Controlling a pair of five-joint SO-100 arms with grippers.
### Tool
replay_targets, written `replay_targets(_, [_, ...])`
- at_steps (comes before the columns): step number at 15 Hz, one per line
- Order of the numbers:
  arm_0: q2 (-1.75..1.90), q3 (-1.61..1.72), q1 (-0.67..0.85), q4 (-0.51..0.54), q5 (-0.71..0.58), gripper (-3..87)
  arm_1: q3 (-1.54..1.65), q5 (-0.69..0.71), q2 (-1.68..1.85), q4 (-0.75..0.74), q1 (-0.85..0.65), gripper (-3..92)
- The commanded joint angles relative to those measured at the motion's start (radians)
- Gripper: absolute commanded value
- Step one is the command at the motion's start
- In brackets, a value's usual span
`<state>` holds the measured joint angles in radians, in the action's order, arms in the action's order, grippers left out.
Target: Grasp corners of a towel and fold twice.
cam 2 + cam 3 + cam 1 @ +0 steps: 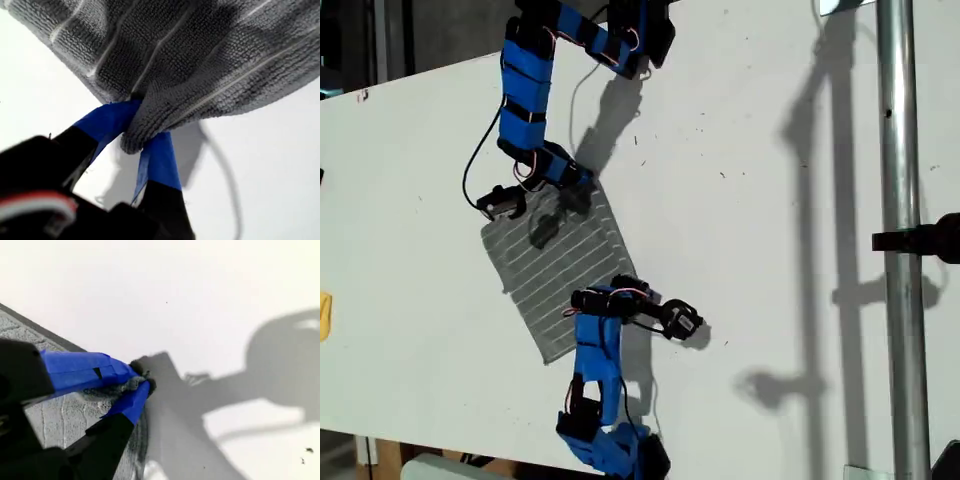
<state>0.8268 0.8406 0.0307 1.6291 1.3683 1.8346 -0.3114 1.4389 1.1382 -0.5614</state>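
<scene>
The grey striped towel [555,275] lies on the white table [770,250], turned like a diamond. My first gripper [618,290] belongs to the arm at the bottom of the exterior view and is shut on the towel corner [132,142] toward that view's right. That towel [190,50] edge is bunched and raised off the table above my first gripper [145,125]. My second gripper [575,183], on the arm at the exterior view's top, is shut on the towel's upper corner [142,382]. The towel [65,415] lies flat beside my second gripper [141,377]. Two more corners [490,235] [552,358] lie free.
A small yellow thing [325,315] sits at the exterior view's left edge. A metal pole [900,200] with a black clamp [920,240] runs down that view's right side. Arm shadows fall on the table to the right of the towel.
</scene>
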Motion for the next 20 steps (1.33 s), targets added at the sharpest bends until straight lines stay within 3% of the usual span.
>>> replay_targets(1, [0.173,0.015,-0.051,0.051,-0.002,27.1,0.002,-0.006,0.077,-0.008,-0.006,-0.2])
replay_targets(5, [0.374,0.091,-0.046,0.055,-0.026,32.5,0.015,-0.006,0.097,-0.008,-0.009,-0.2])
replay_targets(13, [-0.028,-0.018,0.064,-0.064,-0.072,32.0,0.052,-0.006,0.164,-0.005,-0.017,-0.2])
replay_targets(14, [-0.051,-0.020,0.069,-0.075,-0.074,29.7,0.055,-0.006,0.169,-0.005,-0.018,-0.2])
replay_targets(18, [-0.084,-0.017,0.089,-0.067,-0.061,-2.6,0.071,-0.008,0.175,-0.012,-0.018,-0.2])
replay_targets(20, [-0.069,-0.006,0.080,-0.066,-0.048,-2.7,0.072,-0.009,0.175,-0.018,-0.014,-0.2])
